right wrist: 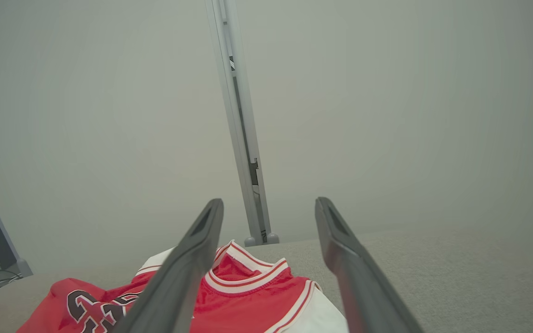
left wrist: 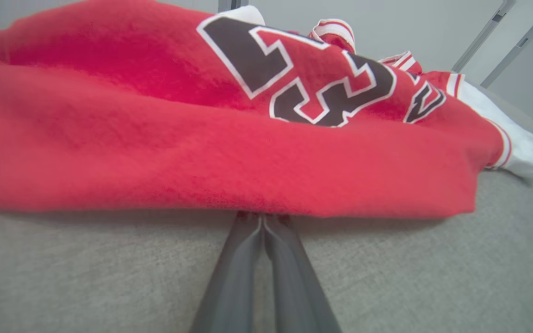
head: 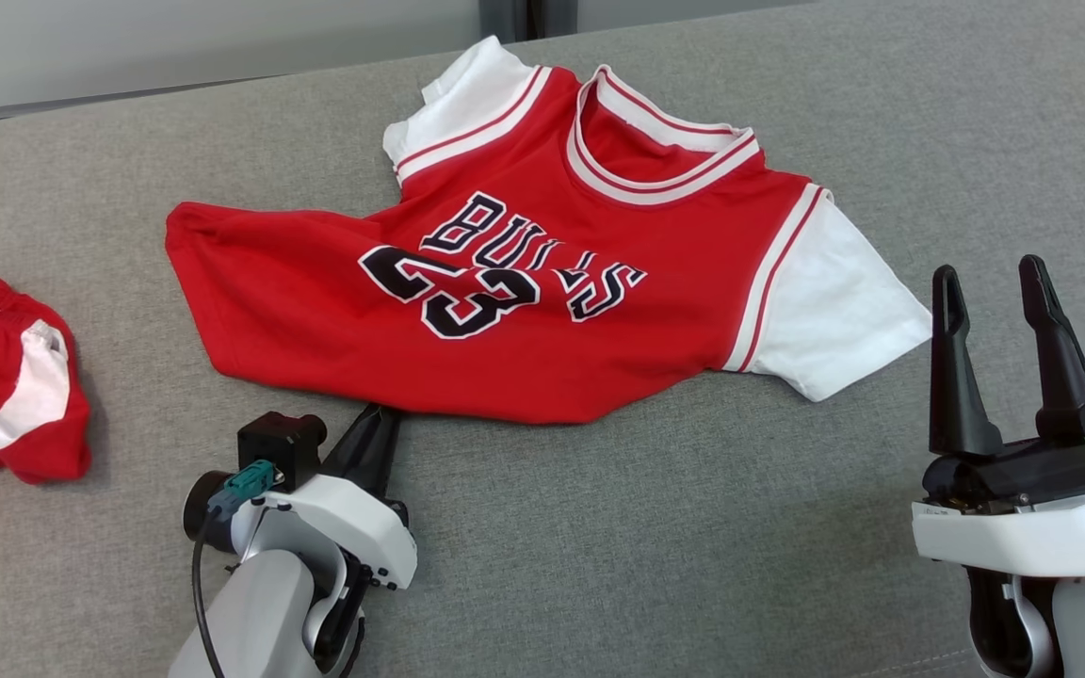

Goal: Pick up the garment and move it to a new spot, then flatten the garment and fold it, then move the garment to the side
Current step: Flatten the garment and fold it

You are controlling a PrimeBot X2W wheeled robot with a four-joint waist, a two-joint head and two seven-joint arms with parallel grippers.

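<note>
Evidently the left gripper (head: 380, 414) is pinching the near hem of the red Bulls jersey (head: 524, 282), which is lying spread on the grey fabric surface (head: 693, 527). The cloth is looking soft, light and likely to drape. The right gripper (head: 989, 268) is hovering wide open.

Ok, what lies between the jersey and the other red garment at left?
Only bare grey surface between jersey and red-and-white garment, seen in the head view.

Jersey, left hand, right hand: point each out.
red Bulls jersey (head: 524, 282), head view, on the chest lettering.
left hand (left wrist: 262, 216), left wrist view, shut fingertips at the jersey's hem.
right hand (head: 989, 266), head view, gap between its open fingertips.
</note>
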